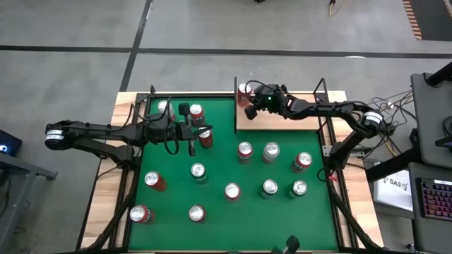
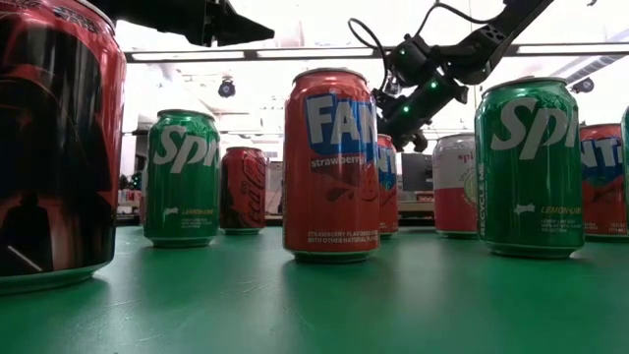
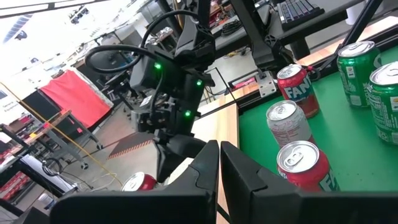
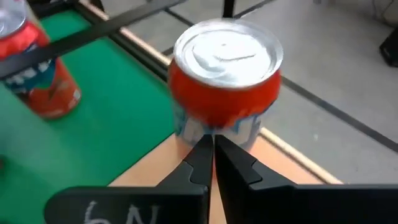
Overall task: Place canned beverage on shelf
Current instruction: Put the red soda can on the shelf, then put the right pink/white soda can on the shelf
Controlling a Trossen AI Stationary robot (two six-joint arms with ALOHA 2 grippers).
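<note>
Red can already stands on the shelf, upper centre; right gripper beside it, fingers pressed together, empty. Many cans remain on the green desk.

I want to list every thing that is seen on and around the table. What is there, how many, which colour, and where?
Cans on table: thirteen, mostly red, three green, one pale, spread upright over the green surface.
Can on shelf: one, red with silver top, at the shelf's corner.
Shelf: one, pale wood with black rods, at the table's far right.
Table: one, green felt.
Left claw: one, dark, shut, empty, over the table's left part.
Right claw: one, dark, shut, empty, close beside the can on the shelf.
</note>
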